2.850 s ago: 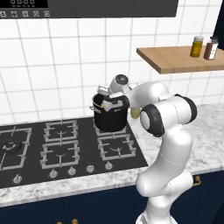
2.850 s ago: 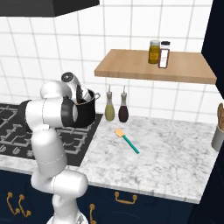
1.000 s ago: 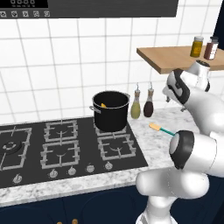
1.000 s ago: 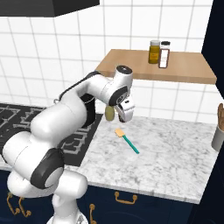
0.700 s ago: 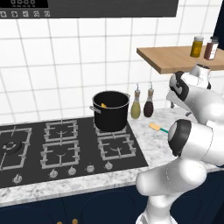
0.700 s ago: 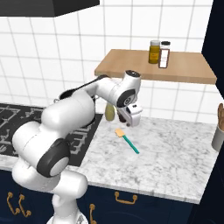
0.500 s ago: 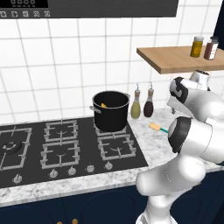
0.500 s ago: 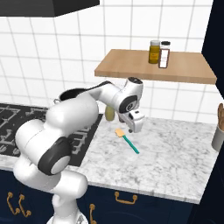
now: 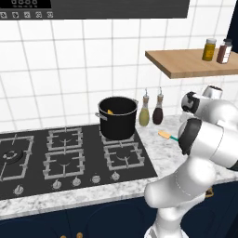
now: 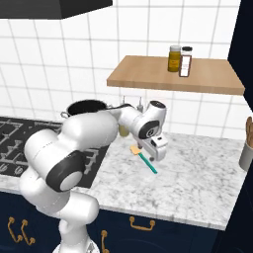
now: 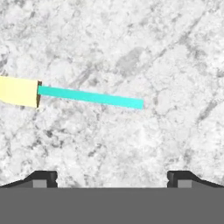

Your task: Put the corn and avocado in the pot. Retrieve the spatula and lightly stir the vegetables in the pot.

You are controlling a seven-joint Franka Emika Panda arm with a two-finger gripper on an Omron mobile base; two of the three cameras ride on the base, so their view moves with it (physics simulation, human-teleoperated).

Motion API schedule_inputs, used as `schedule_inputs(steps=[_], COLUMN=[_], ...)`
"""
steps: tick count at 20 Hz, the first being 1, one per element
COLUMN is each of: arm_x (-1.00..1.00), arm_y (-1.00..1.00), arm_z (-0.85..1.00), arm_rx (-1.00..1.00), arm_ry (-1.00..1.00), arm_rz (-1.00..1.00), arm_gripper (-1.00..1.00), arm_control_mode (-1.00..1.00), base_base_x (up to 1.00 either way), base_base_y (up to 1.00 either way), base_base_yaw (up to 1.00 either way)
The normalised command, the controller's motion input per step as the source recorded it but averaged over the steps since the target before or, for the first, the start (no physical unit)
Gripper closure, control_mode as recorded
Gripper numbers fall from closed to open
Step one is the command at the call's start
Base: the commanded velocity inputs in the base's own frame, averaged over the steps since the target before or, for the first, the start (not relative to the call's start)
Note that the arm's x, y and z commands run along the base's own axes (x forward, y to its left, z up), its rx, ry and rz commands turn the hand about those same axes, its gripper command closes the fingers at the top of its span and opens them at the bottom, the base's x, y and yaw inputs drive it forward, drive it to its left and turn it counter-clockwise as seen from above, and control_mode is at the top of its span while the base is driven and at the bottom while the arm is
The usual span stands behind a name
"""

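The spatula (image 11: 70, 95) is lying flat on the marble tabletop (image 10: 207, 173), to the right of the hob (image 9: 69, 158), its pale tan blade pointing toward the wall bottles and its teal handle pointing away toward the tabletop's front edge. In the left base view the spatula (image 9: 168, 135) is partly hidden behind the white arm; in the right base view the spatula (image 10: 148, 163) is showing just below the hand. The gripper (image 10: 155, 153) is hanging directly above it, aimed down, and its fingers (image 11: 43, 177) are standing wide apart, holding nothing and not touching the tool.

The pot (image 9: 117, 117) is sitting on the rear right burner, and the corn (image 9: 110, 112) is showing as a yellow sliver inside it against the far wall. The avocado cannot be made out.

An olive bottle (image 9: 144, 115) and a dark bottle (image 9: 158, 112) are standing side by side against the tiles, between the pot and the spatula. Two spice jars (image 10: 180, 60) are resting on the wooden shelf (image 10: 163, 76) above the tabletop.
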Motion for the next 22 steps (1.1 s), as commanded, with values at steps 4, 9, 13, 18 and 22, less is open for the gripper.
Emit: schedule_inputs(steps=[4, 9, 13, 18, 22], arm_x=[0.0, 0.0, 0.0, 0.1, 0.12], arm_y=[-0.32, -0.26, -0.08, 0.03, 0.01], arm_z=[-0.39, -0.34, -0.28, -0.28, -0.33], arm_rx=[-0.01, -0.03, -0.04, 0.0, 0.0], arm_ry=[0.01, 0.01, 0.0, 0.0, 0.0], arm_rz=[0.29, 0.51, 0.57, 0.48, 0.33], arm_gripper=[-1.0, -1.0, -1.0, -1.0, -1.0], arm_control_mode=[-1.0, -1.0, -1.0, -1.0, -1.0], base_base_x=[0.0, 0.0, 0.0, 0.0, 0.0], base_base_y=[0.0, 0.0, 0.0, 0.0, 0.0], base_base_yaw=[0.0, 0.0, 0.0, 0.0, 0.0])
